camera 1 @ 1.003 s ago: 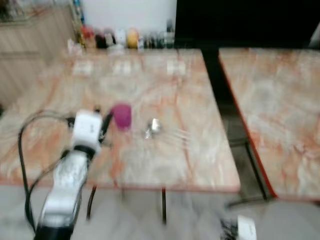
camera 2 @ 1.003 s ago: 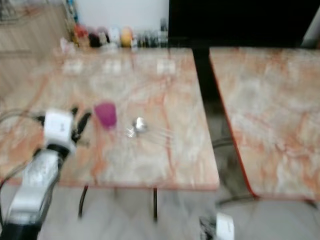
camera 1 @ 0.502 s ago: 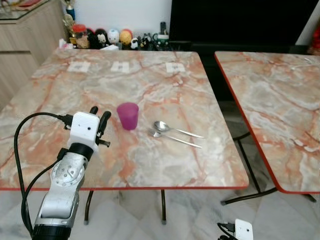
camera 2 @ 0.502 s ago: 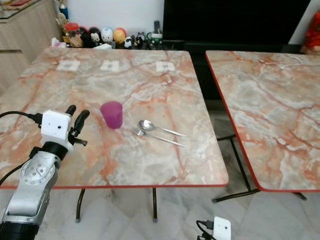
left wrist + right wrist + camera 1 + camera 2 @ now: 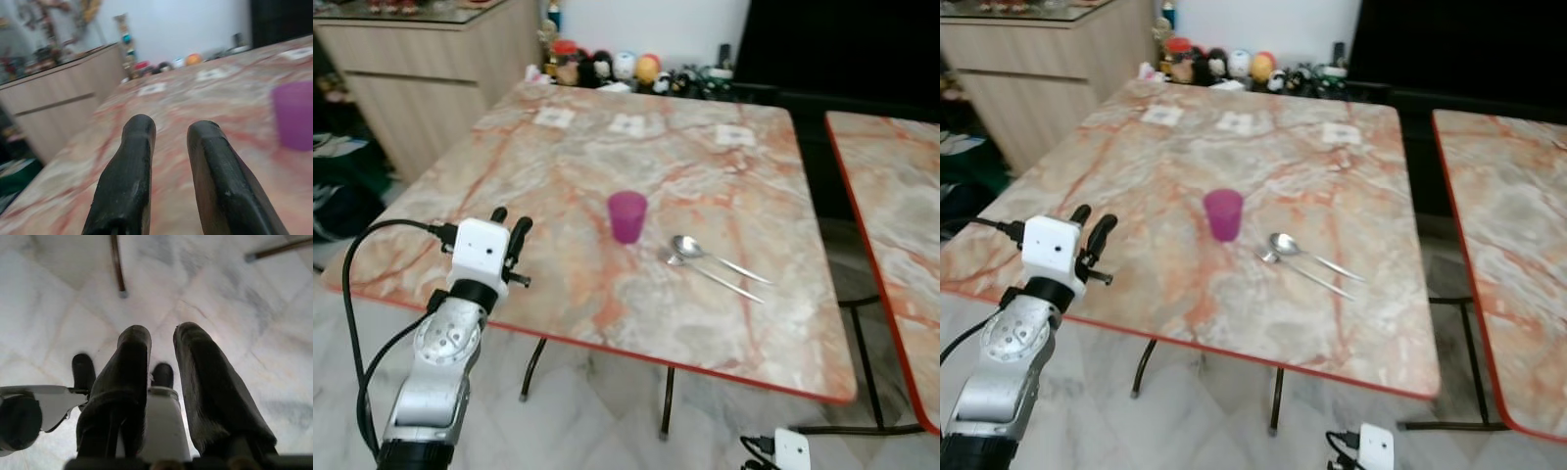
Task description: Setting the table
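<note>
The left hand (image 5: pixel 509 227) is held over the marbled orange-edged tabletop (image 5: pixel 558 176), fingers slightly apart, empty, near the purple plastic cup (image 5: pixel 627 216). The right hand (image 5: pixel 161 352), fingers apart, is pointed floorward.

on the table (image 5: pixel 558 186) the cup (image 5: pixel 627 216) stands left of the spoon (image 5: pixel 715 258) and fork (image 5: pixel 713 279), with 3 cards (image 5: pixel 633 124) behind and figurines (image 5: pixel 607 69) at the far edge.

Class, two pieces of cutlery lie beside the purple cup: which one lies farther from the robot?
The spoon: its oval bowl sits just beyond the fork, whose tines end nearer the table's front edge, right of the cup.
</note>
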Motion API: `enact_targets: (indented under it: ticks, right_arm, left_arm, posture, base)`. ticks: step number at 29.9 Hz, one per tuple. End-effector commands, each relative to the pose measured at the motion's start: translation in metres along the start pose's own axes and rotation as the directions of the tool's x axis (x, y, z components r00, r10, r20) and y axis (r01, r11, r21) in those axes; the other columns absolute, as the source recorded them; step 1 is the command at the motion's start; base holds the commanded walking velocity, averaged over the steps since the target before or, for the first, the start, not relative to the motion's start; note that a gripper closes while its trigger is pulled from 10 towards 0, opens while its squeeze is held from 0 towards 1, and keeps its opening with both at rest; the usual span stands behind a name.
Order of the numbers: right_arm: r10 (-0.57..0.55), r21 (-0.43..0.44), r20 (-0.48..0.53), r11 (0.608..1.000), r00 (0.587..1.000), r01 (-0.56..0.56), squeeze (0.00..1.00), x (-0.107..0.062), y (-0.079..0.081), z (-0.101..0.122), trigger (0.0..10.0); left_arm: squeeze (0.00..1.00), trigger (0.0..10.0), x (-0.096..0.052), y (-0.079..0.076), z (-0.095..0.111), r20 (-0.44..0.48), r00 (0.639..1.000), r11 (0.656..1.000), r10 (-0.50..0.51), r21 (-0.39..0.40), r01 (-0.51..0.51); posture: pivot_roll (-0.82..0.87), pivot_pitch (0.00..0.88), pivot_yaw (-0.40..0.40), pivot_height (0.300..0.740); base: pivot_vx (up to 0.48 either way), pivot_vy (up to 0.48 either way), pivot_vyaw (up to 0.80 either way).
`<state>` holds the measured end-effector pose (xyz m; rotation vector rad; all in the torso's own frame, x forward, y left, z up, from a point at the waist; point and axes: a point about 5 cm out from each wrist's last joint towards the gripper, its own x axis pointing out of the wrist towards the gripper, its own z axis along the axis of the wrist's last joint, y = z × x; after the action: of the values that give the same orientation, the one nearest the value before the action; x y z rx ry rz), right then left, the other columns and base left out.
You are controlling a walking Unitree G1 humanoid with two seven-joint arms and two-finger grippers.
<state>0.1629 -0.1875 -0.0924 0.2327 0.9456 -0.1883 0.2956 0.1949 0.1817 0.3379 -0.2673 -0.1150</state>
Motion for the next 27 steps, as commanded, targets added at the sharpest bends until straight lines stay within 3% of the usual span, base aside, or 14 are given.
enact_targets:
  ticks: [1, 9, 12, 16, 18, 20, 21, 23, 24, 25, 27]
  right_arm:
    - [-0.004, -0.002, -0.006, 1.0, 1.0, 0.004, 0.0, -0.001, -0.002, -0.002, 10.0]
    - [-0.001, -0.003, -0.009, 1.0, 1.0, 0.001, 0.0, -0.001, -0.002, -0.002, 10.0]
    - [-0.006, 0.004, -0.011, 1.0, 1.0, 0.006, 0.0, -0.001, -0.002, -0.003, 10.0]
    - [-0.013, 0.013, -0.012, 1.0, 1.0, 0.013, 0.0, -0.001, -0.002, -0.004, 10.0]
    - [-0.013, 0.013, -0.012, 1.0, 1.0, 0.013, 0.0, -0.001, -0.002, -0.004, 10.0]
    - [-0.012, 0.015, -0.012, 1.0, 1.0, 0.012, 0.0, -0.001, -0.001, -0.003, 10.0]
    - [-0.012, 0.015, -0.012, 1.0, 1.0, 0.012, 0.0, -0.001, -0.001, -0.003, 10.0]
    - [-0.012, 0.016, -0.011, 1.0, 1.0, 0.012, 0.0, -0.001, -0.001, -0.003, 10.0]
    - [-0.012, 0.016, -0.011, 1.0, 1.0, 0.012, 0.0, -0.001, -0.001, -0.003, 10.0]
    - [-0.013, 0.017, -0.011, 1.0, 1.0, 0.013, 0.0, -0.001, -0.001, -0.003, 10.0]
    - [-0.014, 0.017, -0.011, 1.0, 1.0, 0.014, 0.0, -0.001, -0.001, -0.003, 10.0]
  left_arm:
    - [0.0, 10.0, 0.0, 0.0, 0.003, 0.016, 1.0, 1.0, -0.002, 0.015, 0.002]
    - [0.0, 10.0, -0.004, 0.004, -0.001, -0.006, 0.999, 0.999, 0.034, 0.007, -0.034]
    - [0.0, 10.0, -0.009, 0.016, -0.011, -0.054, 0.992, 0.993, 0.118, -0.017, -0.119]
    - [0.0, 10.0, -0.023, 0.038, -0.03, -0.129, 0.955, 0.964, 0.267, 0.031, -0.266]
    - [0.0, 10.0, -0.025, 0.041, -0.032, -0.139, 0.949, 0.959, 0.284, 0.035, -0.282]
    - [0.0, 10.0, -0.052, 0.069, -0.058, -0.225, 0.841, 0.87, 0.492, 0.15, -0.469]
    - [0.0, 10.0, -0.056, 0.073, -0.061, -0.233, 0.823, 0.855, 0.518, 0.173, -0.489]
    - [0.0, 10.0, -0.085, 0.097, -0.081, -0.301, 0.667, 0.732, 0.682, 0.261, -0.63]
    - [0.0, 10.0, -0.085, 0.097, -0.081, -0.301, 0.667, 0.732, 0.682, 0.261, -0.63]
    - [0.0, 10.0, -0.096, 0.102, -0.089, -0.338, 0.614, 0.7, 0.713, 0.288, -0.653]
    - [0.0, 10.0, -0.108, 0.105, -0.1, -0.385, 0.572, 0.685, 0.724, 0.3, -0.664]
  posture:
    - [0.14, 0.012, -0.031, 0.74]
    - [0.15, 0.003, -0.033, 0.74]
    - [0.15, 0.0, -0.03, 0.74]
    - [0.15, 0.0, -0.029, 0.74]
    - [0.15, 0.0, -0.029, 0.74]
    - [0.16, 0.0, -0.028, 0.74]
    - [0.16, 0.0, -0.028, 0.74]
    - [0.16, 0.0, -0.028, 0.74]
    - [0.16, 0.0, -0.028, 0.74]
    - [0.16, 0.0, -0.03, 0.74]
    - [0.16, 0.0, -0.03, 0.74]
  base:
    - [0.0, 0.0, 0.8]
    - [0.0, 0.0, 0.8]
    - [0.0, 0.0, 0.0]
    - [0.0, 0.0, 0.0]
    - [0.0, 0.0, 0.0]
    - [0.0, 0.0, 0.0]
    - [0.0, 0.0, 0.0]
    - [0.0, 0.0, 0.0]
    - [0.0, 0.0, 0.0]
    - [0.0, 0.0, 0.0]
    - [0.0, 0.0, 0.0]
